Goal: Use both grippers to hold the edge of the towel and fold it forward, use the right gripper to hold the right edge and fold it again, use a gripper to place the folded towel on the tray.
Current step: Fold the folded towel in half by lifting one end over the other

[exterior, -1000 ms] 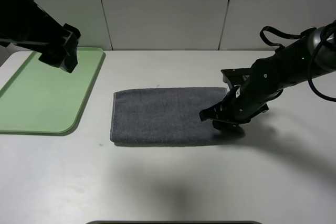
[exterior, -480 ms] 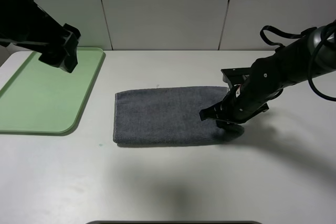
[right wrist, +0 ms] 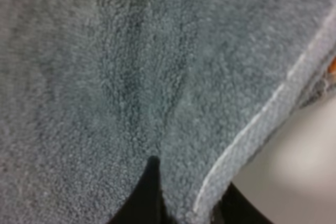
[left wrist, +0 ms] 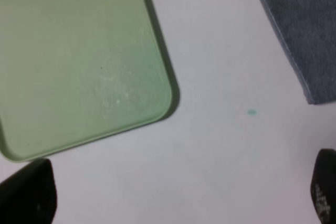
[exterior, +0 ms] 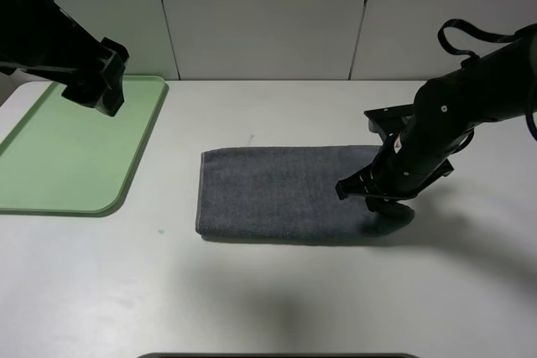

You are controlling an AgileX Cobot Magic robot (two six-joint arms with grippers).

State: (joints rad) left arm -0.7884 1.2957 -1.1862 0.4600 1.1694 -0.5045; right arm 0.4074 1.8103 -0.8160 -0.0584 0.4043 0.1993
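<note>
The dark grey towel (exterior: 281, 194) lies flat in the middle of the table as a long rectangle. My right gripper (exterior: 377, 200) is at its right end, shut on the edge of the towel. In the right wrist view the pale hem (right wrist: 257, 129) runs down between the two black fingertips (right wrist: 149, 192), with terry cloth (right wrist: 105, 77) filling the frame. My left gripper (exterior: 101, 94) hangs open above the table by the near right corner of the pale green tray (exterior: 67, 165), holding nothing. The left wrist view shows the tray (left wrist: 79, 51), a corner of the towel (left wrist: 304, 24) and the spread fingertips (left wrist: 26, 195).
The tray sits at the left side of the white table, a hand's width from the towel's left end. A small green speck (left wrist: 251, 112) marks the table between them. A pale panelled wall stands behind the table.
The right gripper closed on the towel's right edge and moved right, dragging the whole towel to the right, away from the tray. The left arm has not moved.
</note>
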